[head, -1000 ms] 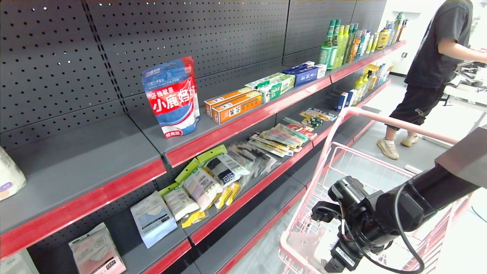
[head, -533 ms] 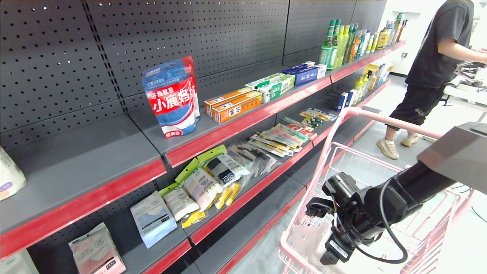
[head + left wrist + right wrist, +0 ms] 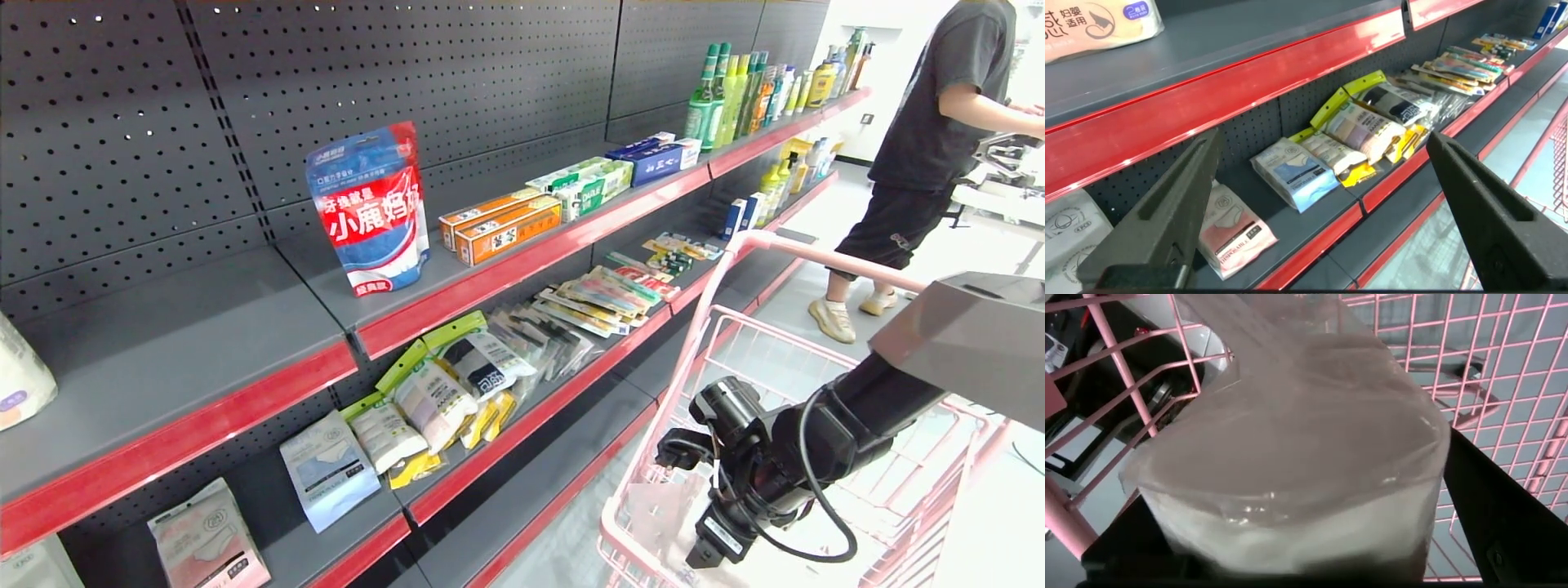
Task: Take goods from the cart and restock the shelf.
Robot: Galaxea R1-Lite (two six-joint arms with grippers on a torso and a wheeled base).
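With the right tool (image 3: 706, 551) spread open around the soft film-wrapped pack (image 3: 1290, 449) in the cart's (image 3: 816, 256) corner nearest the shelf (image 3: 522, 263), and the left tool (image 3: 1323, 137) released and empty by the lower shelf, a pinch on loose film alone could slip or snag the wire.

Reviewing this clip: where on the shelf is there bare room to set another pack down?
Widest bare patch: the upper board, between the white pack and the blue-red pouch. The lowest board is bare too. Crowded: the overlapping packets in between them.
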